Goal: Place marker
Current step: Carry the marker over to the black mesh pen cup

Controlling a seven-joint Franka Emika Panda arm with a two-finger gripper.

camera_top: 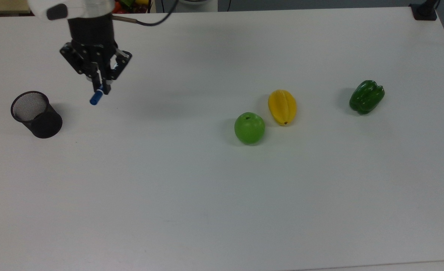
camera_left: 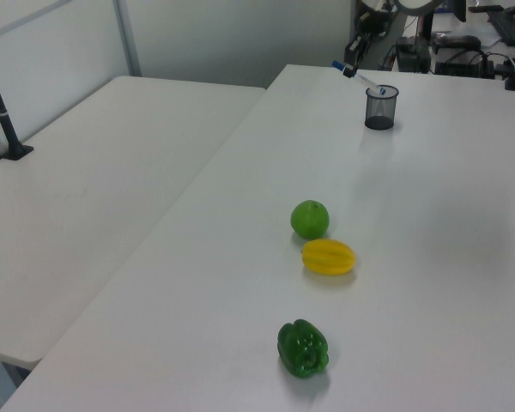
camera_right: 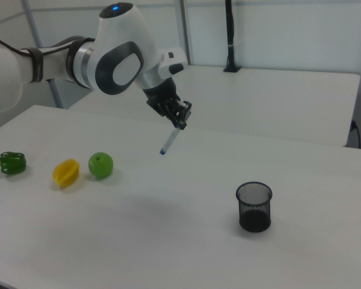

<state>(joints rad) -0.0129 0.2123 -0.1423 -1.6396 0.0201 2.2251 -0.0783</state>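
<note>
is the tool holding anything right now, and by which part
Yes. The tool is shut on the marker, gripping the upper part of its barrel. The pen hangs tilted in the air, its blue lower end free, apart from the black mesh cup.

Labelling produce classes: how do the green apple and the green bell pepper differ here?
Shade: the green apple is bright lime; the green bell pepper is dark, glossy green.
Shape: the apple is round and smooth with a stem dimple on top; the pepper is lobed and blocky.
Neighbours: the apple sits close beside the yellow starfruit; the pepper lies apart, nearer the top view's right edge.
Shared: both are green and rest on the white table, untouched.
</note>
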